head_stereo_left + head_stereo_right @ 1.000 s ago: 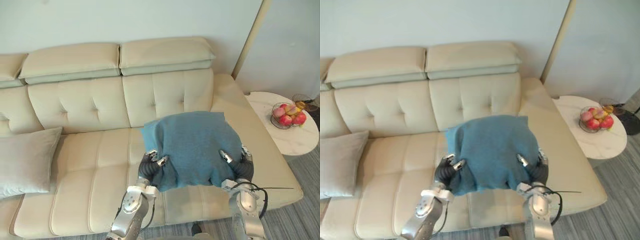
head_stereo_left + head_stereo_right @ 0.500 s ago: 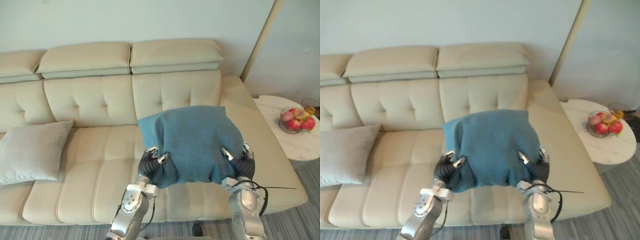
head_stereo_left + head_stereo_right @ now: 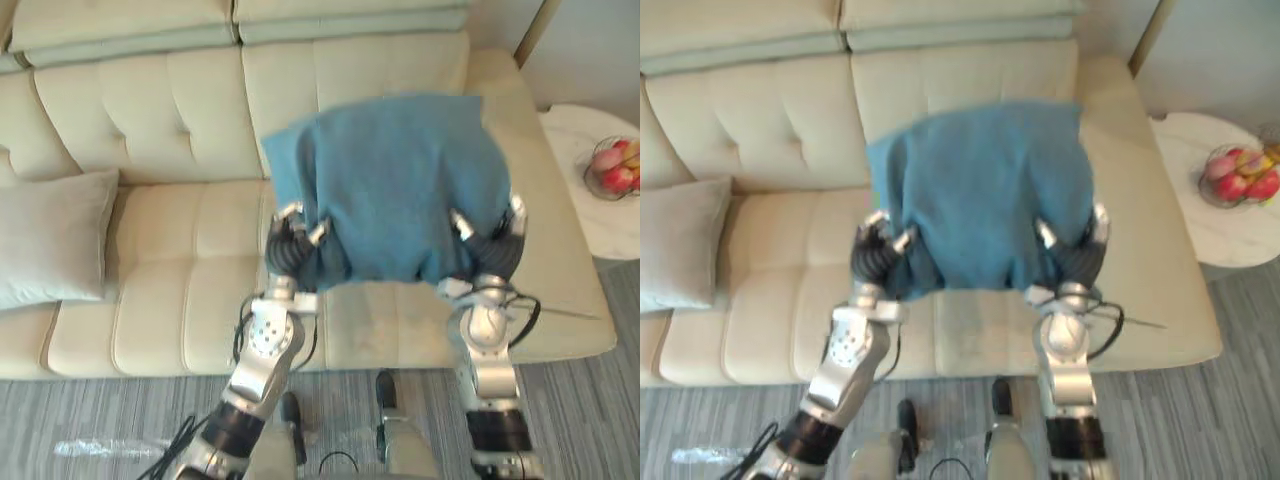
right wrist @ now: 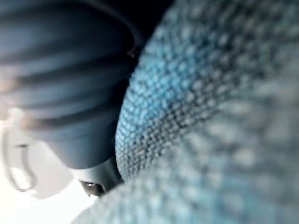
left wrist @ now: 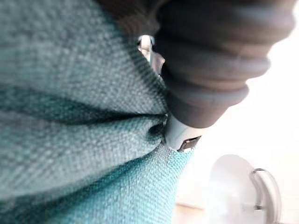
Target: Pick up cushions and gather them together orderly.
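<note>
Although the camera has tipped down, the blue cushion (image 3: 390, 180) stays above the sofa (image 3: 150, 130) seat, with the left hand (image 3: 295, 240) and right hand (image 3: 490, 245) gripping its near corners. The grey cushion (image 3: 50, 240) lies at the sofa's left end, so the carry is likely unfinished.

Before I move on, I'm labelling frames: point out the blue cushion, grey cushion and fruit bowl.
blue cushion (image 3: 395, 180), left eye view, its middle.
grey cushion (image 3: 55, 240), left eye view, its middle.
fruit bowl (image 3: 598, 190), left eye view, near wall.

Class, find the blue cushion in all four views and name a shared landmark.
Left eye view: blue cushion centre-right, over sofa.
Right eye view: blue cushion near centre.
Left wrist view: blue cushion, close up.
Right wrist view: blue cushion, close up.
Landmark: grey cushion at sofa's left, both eye views.
</note>
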